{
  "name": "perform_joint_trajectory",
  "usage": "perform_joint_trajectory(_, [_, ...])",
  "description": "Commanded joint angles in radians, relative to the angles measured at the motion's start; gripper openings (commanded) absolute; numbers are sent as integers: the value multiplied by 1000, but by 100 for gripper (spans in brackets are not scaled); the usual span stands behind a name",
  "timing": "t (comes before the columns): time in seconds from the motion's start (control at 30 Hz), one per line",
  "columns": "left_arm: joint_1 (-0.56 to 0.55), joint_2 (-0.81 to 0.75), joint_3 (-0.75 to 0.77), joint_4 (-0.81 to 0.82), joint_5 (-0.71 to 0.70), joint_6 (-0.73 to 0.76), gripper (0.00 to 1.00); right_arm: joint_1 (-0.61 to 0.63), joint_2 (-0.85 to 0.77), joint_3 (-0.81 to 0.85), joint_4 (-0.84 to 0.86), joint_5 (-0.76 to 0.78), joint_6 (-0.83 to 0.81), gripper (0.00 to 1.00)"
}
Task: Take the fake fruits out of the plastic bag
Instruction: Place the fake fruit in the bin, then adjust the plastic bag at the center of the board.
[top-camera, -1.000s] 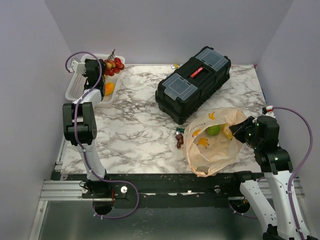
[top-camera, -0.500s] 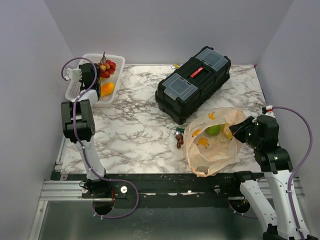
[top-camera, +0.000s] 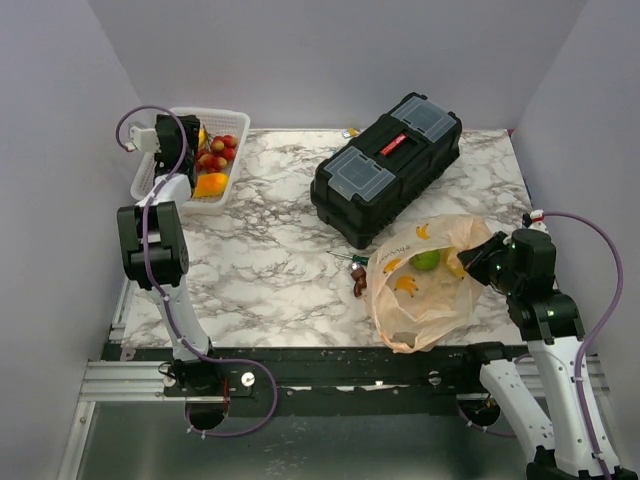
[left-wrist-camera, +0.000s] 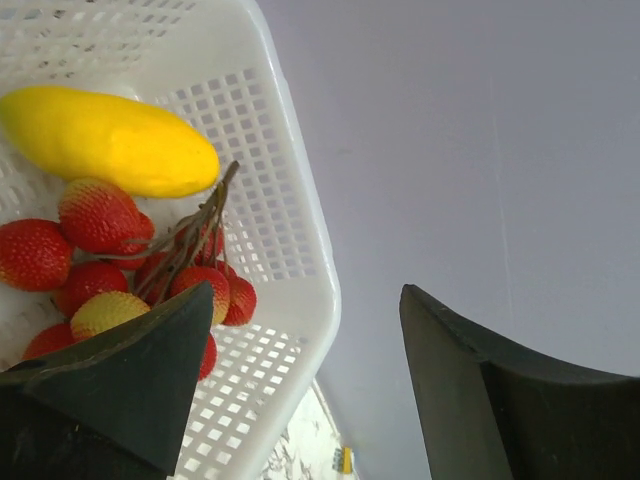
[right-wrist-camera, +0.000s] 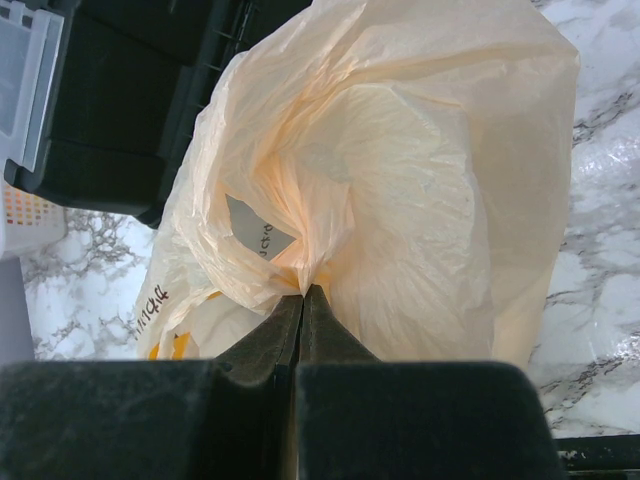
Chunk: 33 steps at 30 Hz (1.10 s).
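Left pincer (left-wrist-camera: 305, 300) open, empty, over basket (left-wrist-camera: 290, 250); berry cluster (left-wrist-camera: 95, 250) just below it, not gripped. Retreat straight up, clear of stems. Right pincer (right-wrist-camera: 302, 295) clamped on plastic bag (right-wrist-camera: 400, 180) fold; green fruit (top-camera: 428, 260) inside bag, beside it.

A white worktop (top-camera: 270, 260) veined in grey marble fills the middle of the enclosure. Plain pale lilac-grey panels box it in: a back wall (top-camera: 330, 50) along the far edge, a left wall (top-camera: 50, 200) and a right wall (top-camera: 590, 120) slanting in at the sides. A black bar (top-camera: 350, 355) runs along the near edge, with a ribbed aluminium rail (top-camera: 120, 378) at the near left corner. Below lies a dull grey floor (top-camera: 350, 450). The light is soft and even, the shadows faint.
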<state>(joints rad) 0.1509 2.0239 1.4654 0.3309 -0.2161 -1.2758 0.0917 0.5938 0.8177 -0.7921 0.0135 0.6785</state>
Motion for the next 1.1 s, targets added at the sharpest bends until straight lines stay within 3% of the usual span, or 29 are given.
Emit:
perform_joint_trajectory(0.0, [3, -99, -14, -33, 122, 43, 74, 4, 6, 2, -12, 18, -18, 1])
perform_joint_trajectory(0.27, [-106, -281, -134, -82, 327, 113, 72, 4, -3, -1, 3, 5, -11, 1])
perform_joint_trajectory(0.43, [-333, -440, -213, -293, 409, 268, 72, 4, 6, -2, 21, -6, 12, 1])
perform_joint_trajectory(0.8, [-668, -834, -524, -329, 480, 354, 71, 3, -29, -28, 32, -79, 73, 1])
perform_joint_trajectory(1.07, [-986, -956, -516, -398, 570, 646, 70, 3, 3, 56, 34, -126, 95, 1])
